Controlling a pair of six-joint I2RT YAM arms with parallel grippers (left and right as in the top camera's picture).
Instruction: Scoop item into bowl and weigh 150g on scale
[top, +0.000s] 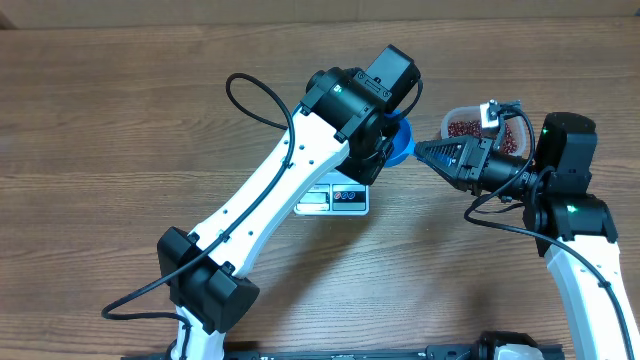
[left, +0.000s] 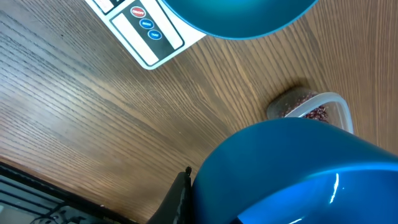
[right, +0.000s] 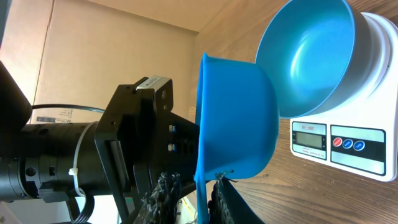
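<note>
Left of centre on the table (top: 120, 120): scale (top: 335, 198), display edge toward the robot, with the empty bowl (right: 311, 50) sitting on it, likely so the weight registers as beans land.

Just right of it: left gripper (top: 388, 148) closed on a small blue scoop (right: 239, 112), held upright beside the bowl; contents hidden. Right gripper (top: 422, 150) meets the scoop, fingers either side of its handle, nearly together. Not clamped yet. Reads as a handover or re-grip.

Far right: beans (top: 462, 128) lie in the clear tub (left: 336, 98); none in the bowl yet.
</note>
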